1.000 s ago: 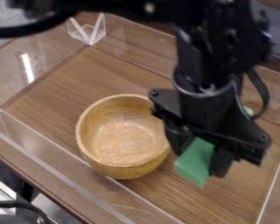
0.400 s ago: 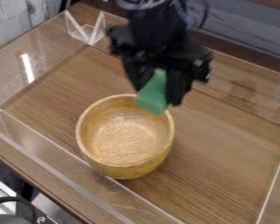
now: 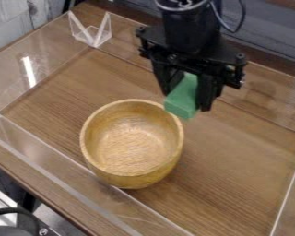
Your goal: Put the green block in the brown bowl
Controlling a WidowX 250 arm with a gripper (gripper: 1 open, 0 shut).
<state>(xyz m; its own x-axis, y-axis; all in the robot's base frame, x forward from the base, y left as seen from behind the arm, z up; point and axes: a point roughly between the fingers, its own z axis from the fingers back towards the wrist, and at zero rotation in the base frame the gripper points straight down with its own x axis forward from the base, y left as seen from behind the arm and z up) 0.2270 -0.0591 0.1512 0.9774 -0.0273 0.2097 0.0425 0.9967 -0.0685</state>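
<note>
Beneath me lies a worktop (image 3: 254, 166) of brown wood grain, its lines running slantwise across the view; clear plastic walls (image 3: 40, 51) fence it in on the left and near sides, catching pale glare along their edges; a small clear triangular stand (image 3: 91, 30) sits at the far left corner; beyond the near edge the surroundings fall dark and indistinct.

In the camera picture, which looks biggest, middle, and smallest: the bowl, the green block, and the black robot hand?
1. Bowl, clearly the largest.
2. End effector, smaller than the bowl, though it is raised and its top is cut off by the picture's edge.
3. Green block, smallest; partly hidden by the fingers holding it.
</note>
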